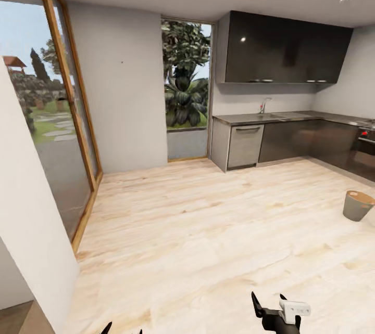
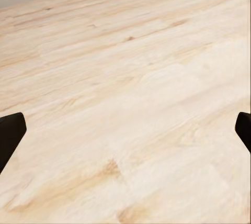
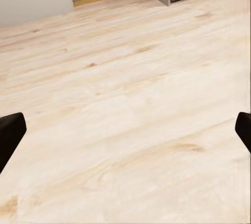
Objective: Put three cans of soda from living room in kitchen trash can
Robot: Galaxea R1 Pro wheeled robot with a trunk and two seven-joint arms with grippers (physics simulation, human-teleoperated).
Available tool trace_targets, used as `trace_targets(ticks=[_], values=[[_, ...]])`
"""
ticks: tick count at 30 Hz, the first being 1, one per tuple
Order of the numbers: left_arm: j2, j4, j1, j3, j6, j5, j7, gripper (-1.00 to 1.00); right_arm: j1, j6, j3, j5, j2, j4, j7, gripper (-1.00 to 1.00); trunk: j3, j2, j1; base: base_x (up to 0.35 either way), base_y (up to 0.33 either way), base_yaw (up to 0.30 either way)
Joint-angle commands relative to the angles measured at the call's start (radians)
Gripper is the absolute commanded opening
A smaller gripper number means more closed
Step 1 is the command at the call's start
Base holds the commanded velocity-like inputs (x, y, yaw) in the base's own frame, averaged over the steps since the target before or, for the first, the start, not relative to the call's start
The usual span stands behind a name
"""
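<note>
We face a kitchen with a pale wood floor (image 1: 208,230), dark wall cupboards (image 1: 284,48) above a grey countertop (image 1: 291,117) that carries a sink and tap, and a narrow window (image 1: 187,84) full of green plants. Tall wood-framed glass doors (image 1: 57,115) run along the left wall. The bin (image 1: 357,205) stands on the floor at the far right, near the lower cabinets, its orange-brown inside showing. Our right gripper (image 1: 268,303) pokes in at the bottom edge of the head view, its fingers spread with nothing between them. Our left gripper (image 1: 123,330) barely peeks in; the left wrist view shows its fingers (image 2: 10,135) wide apart over bare floor.
</note>
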Motion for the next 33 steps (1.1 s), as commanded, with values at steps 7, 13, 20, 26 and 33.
trace_targets(ticks=[7, 13, 20, 26, 33], values=[[0.000, 0.000, 0.000, 0.000, 0.000, 0.000, 0.000, 1.00, 0.000, 0.000, 0.001, 0.000, 0.000, 0.000, 0.000, 1.00, 0.006, 0.000, 0.000, 0.116, -0.271, -0.231], [0.000, 0.000, 0.000, 0.000, 0.000, 0.000, 0.000, 1.00, 0.000, 0.000, 0.001, 0.000, 0.000, 0.000, 0.000, 1.00, 0.010, 0.000, 0.000, 0.143, -0.269, -0.230], [0.000, 0.000, 0.000, 0.000, 0.000, 0.000, 0.000, 1.00, 0.000, 0.000, 0.001, 0.000, 0.000, 0.000, 0.000, 1.00, 0.013, 0.000, 0.000, 0.176, -0.251, -0.204], [0.000, 0.000, -0.001, 0.000, 0.000, 0.000, 0.000, 1.00, 0.000, 0.000, 0.001, 0.000, 0.000, 0.000, 0.000, 1.00, 0.013, 0.000, 0.000, 0.212, -0.227, -0.163], [0.000, 0.000, 0.000, 0.000, 0.000, 0.000, 0.000, 1.00, 0.000, 0.000, 0.001, 0.000, 0.000, 0.001, 0.000, 1.00, 0.013, 0.000, 0.000, 0.253, -0.187, -0.046]])
